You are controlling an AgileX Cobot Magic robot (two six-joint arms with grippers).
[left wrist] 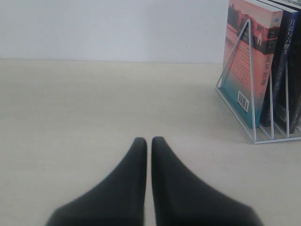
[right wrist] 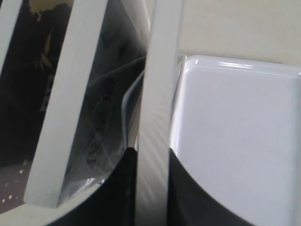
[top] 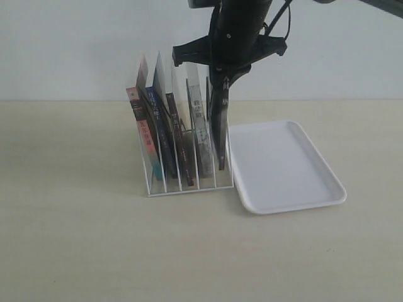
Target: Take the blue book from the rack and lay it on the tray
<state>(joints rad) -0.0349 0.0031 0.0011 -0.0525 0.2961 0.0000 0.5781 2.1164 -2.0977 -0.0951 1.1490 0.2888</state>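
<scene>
The white wire rack (top: 189,187) holds several upright books. My right gripper (top: 221,87) comes down from above and is shut on the top of the thin dark navy book (top: 219,135) in the slot nearest the tray; this is the blue book, its cover hidden. In the right wrist view both fingers (right wrist: 123,188) press the book's white page edge (right wrist: 160,84), gripper (right wrist: 151,153). The book is partly lifted, its lower end still in the rack. The white tray (top: 296,182) lies flat right beside the rack, empty (right wrist: 235,141). My left gripper (left wrist: 149,140) is shut on nothing, low over bare table.
A pink-spined book (top: 142,129) fills the leftmost slot, then a blue-spined one (left wrist: 277,70), a black-spined one (top: 178,141) and a pale one (top: 199,126). The rack's wire end (left wrist: 251,94) stands to one side of the left gripper. A white wall lies behind.
</scene>
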